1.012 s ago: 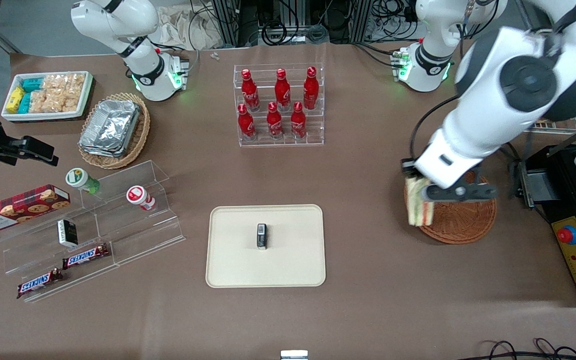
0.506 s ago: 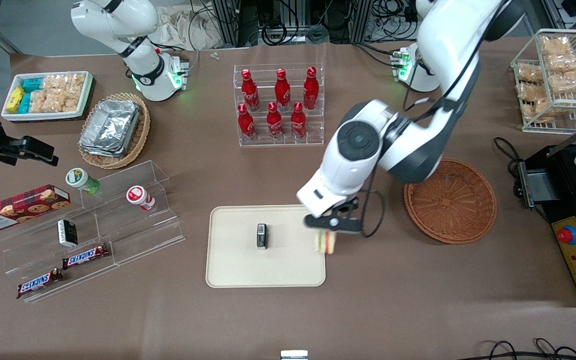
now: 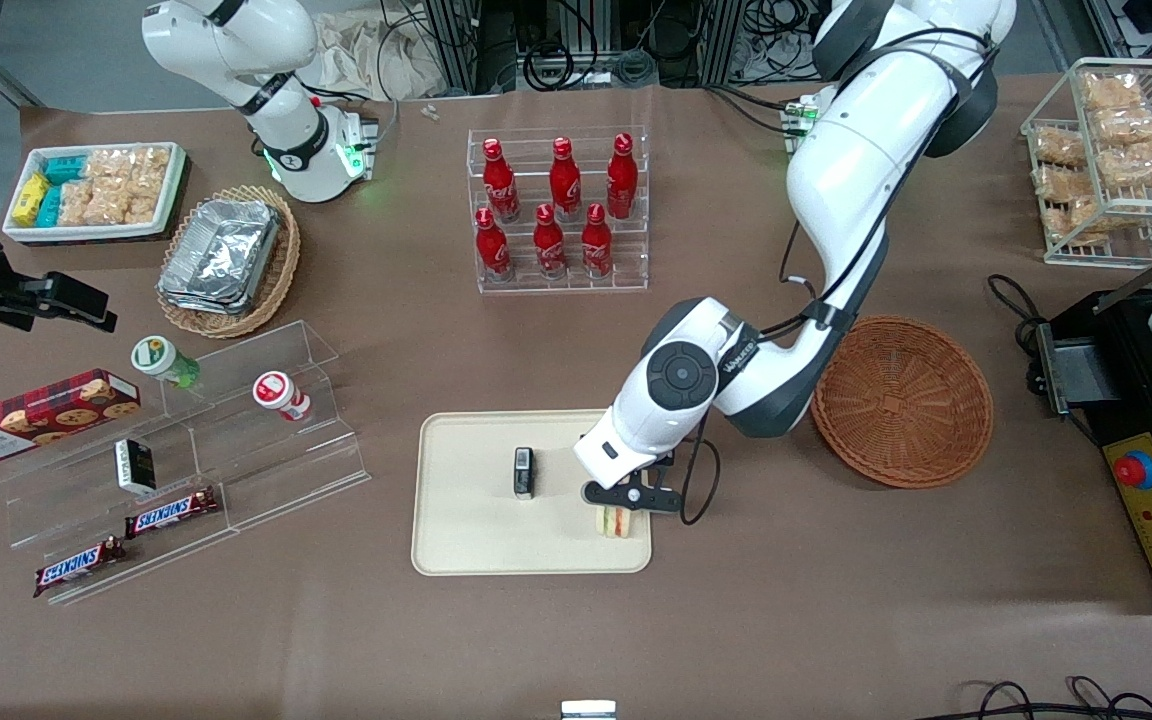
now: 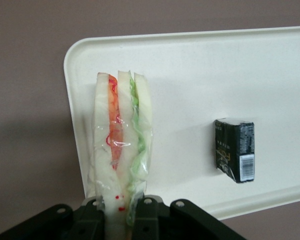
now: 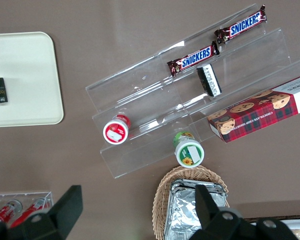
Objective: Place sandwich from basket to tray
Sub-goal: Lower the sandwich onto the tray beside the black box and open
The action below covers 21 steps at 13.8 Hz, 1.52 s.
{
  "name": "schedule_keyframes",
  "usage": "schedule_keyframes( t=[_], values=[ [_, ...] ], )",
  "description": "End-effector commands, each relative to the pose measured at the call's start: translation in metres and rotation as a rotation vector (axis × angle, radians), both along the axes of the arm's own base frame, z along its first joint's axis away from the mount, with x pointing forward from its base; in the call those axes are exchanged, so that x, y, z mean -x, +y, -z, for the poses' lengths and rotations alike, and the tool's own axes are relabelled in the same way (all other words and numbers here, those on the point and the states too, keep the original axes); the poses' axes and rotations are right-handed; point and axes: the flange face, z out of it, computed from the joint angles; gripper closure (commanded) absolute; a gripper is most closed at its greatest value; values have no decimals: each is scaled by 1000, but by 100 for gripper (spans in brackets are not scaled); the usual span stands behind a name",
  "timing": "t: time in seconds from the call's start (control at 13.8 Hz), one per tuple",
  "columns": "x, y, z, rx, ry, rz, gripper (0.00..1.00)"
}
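The wrapped sandwich (image 3: 616, 521) (image 4: 121, 145), white bread with orange-red and green filling, hangs point-down over the cream tray (image 3: 466, 545) (image 4: 190, 75), at the tray's edge nearest the basket. My left gripper (image 3: 626, 496) (image 4: 119, 216) is shut on the sandwich's wide end. Whether the sandwich touches the tray I cannot tell. The reddish-brown wicker basket (image 3: 902, 400) stands with nothing in it, toward the working arm's end of the table.
A small black box (image 3: 523, 472) (image 4: 235, 149) stands on the tray's middle. A clear rack of red bottles (image 3: 558, 212) is farther from the front camera. Clear shelves with snacks (image 3: 186, 450) lie toward the parked arm's end. A black machine (image 3: 1151, 420) stands beside the basket.
My gripper has carried the sandwich out of the basket, across the table and over the tray's edge, then lower toward the tray. The basket is left without it.
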Motion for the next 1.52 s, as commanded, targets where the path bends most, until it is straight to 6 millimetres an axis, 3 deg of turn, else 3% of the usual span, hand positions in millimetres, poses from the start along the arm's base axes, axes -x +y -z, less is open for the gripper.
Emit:
schedule_keyframes(
  t=[0.0, 0.22, 0.51, 0.58, 0.65, 0.8, 0.94, 1.23, 1.45],
  values=[
    [-6, -7, 15, 16, -18, -43, 100],
    [1, -19, 30, 24, -21, -76, 100],
    [0, -17, 36, 19, -13, -108, 100],
    [0, -17, 37, 22, -6, -117, 90],
    [1, -17, 37, 22, -2, -131, 73],
    [1, -17, 37, 23, -4, -134, 57],
    [0, -15, 37, 17, -10, -125, 1],
    [-3, -13, 24, 17, -23, -127, 0],
    [-11, -5, -12, 0, -86, -126, 0]
  ],
)
